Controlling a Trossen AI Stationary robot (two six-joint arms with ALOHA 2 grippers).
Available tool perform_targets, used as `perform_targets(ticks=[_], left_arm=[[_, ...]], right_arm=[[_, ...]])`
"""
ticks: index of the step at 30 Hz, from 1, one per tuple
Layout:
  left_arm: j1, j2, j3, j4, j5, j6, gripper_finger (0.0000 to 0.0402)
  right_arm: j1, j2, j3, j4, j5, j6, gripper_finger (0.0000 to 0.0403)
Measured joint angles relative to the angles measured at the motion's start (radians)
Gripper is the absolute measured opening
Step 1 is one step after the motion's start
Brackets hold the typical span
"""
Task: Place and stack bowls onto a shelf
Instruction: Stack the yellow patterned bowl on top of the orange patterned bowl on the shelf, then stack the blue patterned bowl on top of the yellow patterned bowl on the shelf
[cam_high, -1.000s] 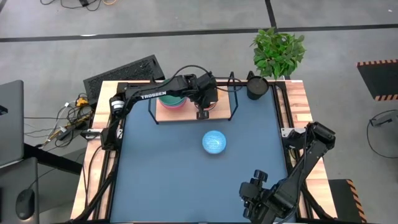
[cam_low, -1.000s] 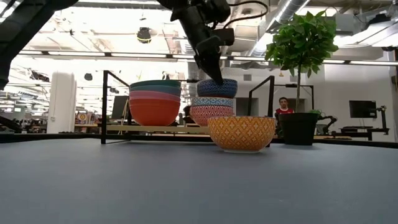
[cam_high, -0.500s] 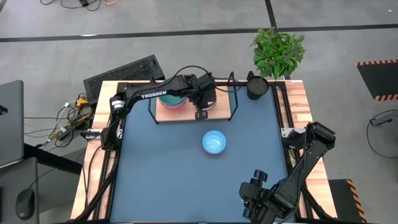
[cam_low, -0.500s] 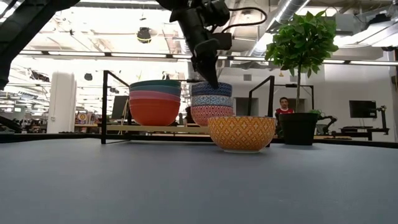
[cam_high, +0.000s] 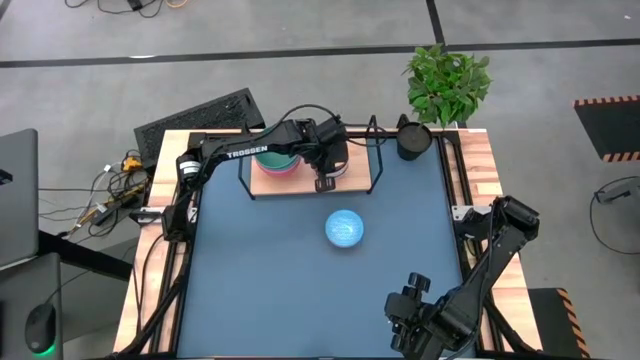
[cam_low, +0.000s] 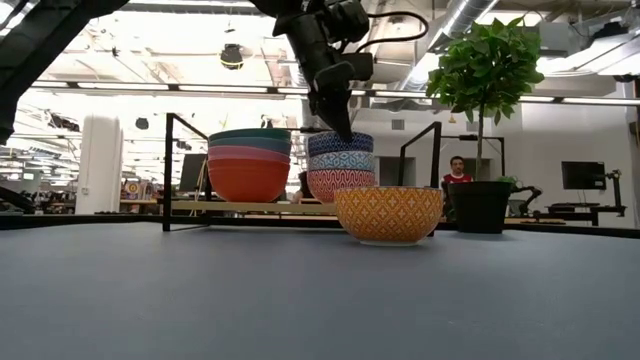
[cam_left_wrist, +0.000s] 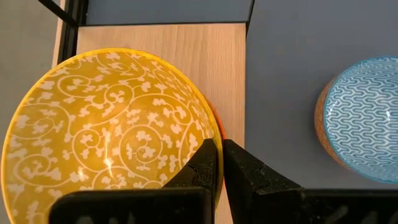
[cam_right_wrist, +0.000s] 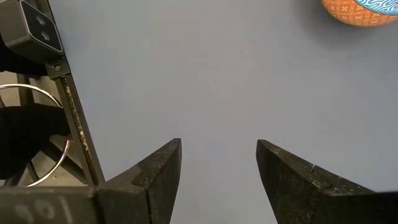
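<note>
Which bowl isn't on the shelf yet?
The orange bowl with the blue inside, alone on the blue tabletop. The others sit in two stacks on the shelf.

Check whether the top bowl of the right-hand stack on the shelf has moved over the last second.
Yes. In the low view the top bowl, pinched by the left gripper, has come down slightly and now sits nested on its stack.

You see two bowl stacks (cam_low: 249, 165) on the shelf (cam_high: 361, 176), the tool (cam_left_wrist: 219, 163) pinching the patterned stack (cam_low: 342, 165), an orange bowl (cam_low: 388, 214) nearby.
</note>
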Motion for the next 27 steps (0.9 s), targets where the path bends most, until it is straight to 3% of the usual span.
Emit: perform_targets(ticks=[14,27], left_arm=[[0.0,0.0,0.0,-0.002,0.008,-0.031,0.0009],[0.0,-0.001,0.0,0.017,0.001,-0.044,0.0124]], right_arm=[[0.0,0.0,0.0,0.001,0.0,0.004,0.0235],[-0.001,0.0,0.0,0.0,0.0,-0.023,0.0235]])
